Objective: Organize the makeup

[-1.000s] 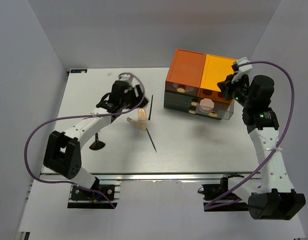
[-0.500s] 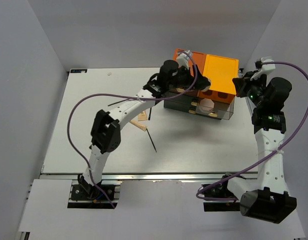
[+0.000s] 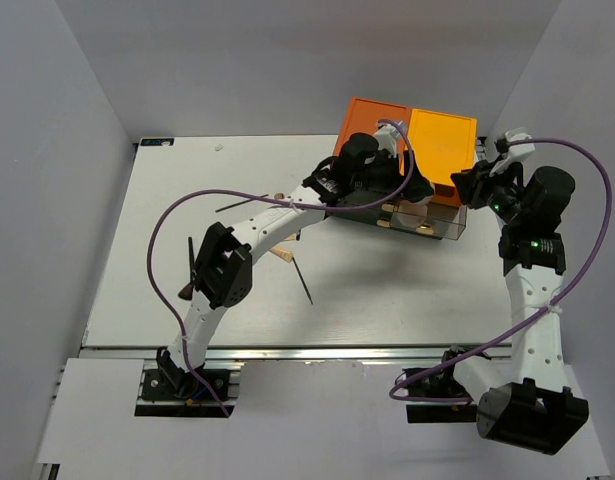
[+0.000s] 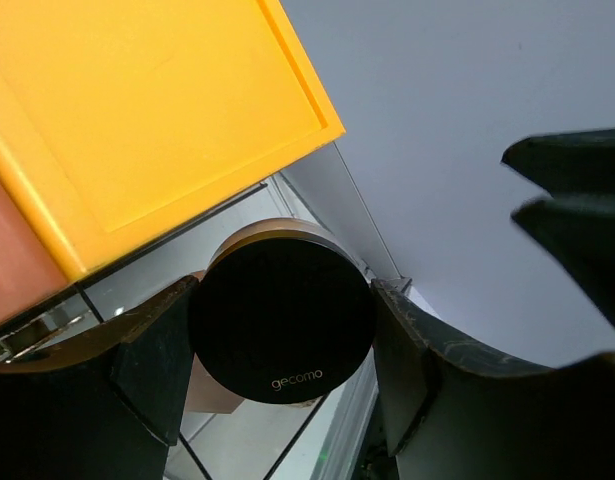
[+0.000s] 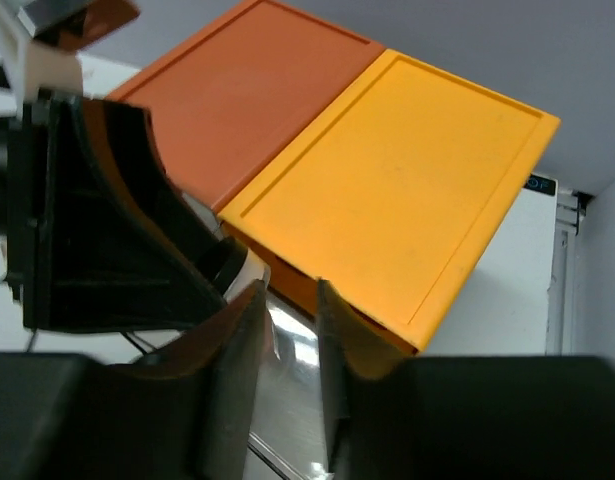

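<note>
My left gripper is shut on the round black compact, marked "gecomo". It holds the compact over the open clear drawer of the orange-and-dark drawer box. A pinkish-tan sponge lies in the drawer under the compact. My right gripper hovers by the box's right end, its jaws a narrow gap apart with nothing seen between them. On the table lie a thin black pencil, a tan stick, another pencil and a black brush.
The box's yellow-orange lid and its darker orange lid fill the right wrist view. The left arm stretches across the table's middle to the box. Grey walls close in the table at the back and on both sides.
My left arm has swung from the table's left part across to the drawer box and now holds the compact over the open drawer. My right gripper shifted slightly towards the right.
</note>
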